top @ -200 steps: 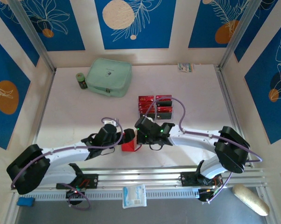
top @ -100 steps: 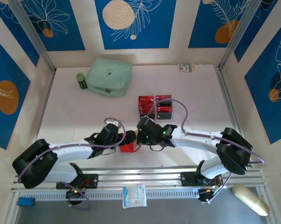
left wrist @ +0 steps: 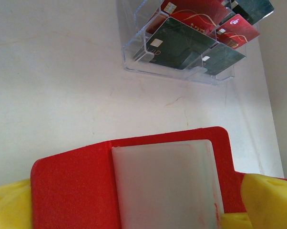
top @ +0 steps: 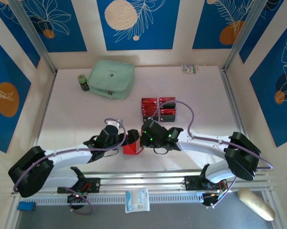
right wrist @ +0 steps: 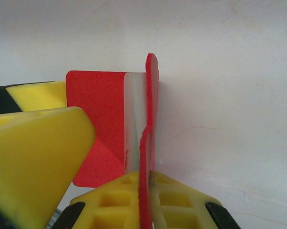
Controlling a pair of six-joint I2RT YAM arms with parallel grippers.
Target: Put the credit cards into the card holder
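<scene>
The card holder point(top: 132, 148) is a small red wallet held open in the air over the near middle of the table, its pale grey inside point(left wrist: 162, 186) facing my left wrist camera. My right gripper point(right wrist: 146, 187) is shut on the thin edge of one red flap point(right wrist: 151, 95). My left gripper point(left wrist: 138, 207) is open wide, a yellow finger point(left wrist: 270, 200) on either side of the wallet. In the top view the left gripper point(top: 123, 141) and right gripper point(top: 142, 139) flank the wallet. The credit cards point(left wrist: 181, 43), red and dark, lie in a clear tray point(top: 158, 109) just behind.
A mint-green zip case point(top: 111, 78) and a small dark green bottle point(top: 83, 82) sit at the back left. A small packet point(top: 189, 68) lies by the back wall. The clear tray's rim point(left wrist: 134, 59) is close beyond the wallet. Metal rails run along the near edge.
The left arm swung slightly right, then back, and the right arm edged right. The card holder stays upright in place, and the right gripper has kept its hold.
</scene>
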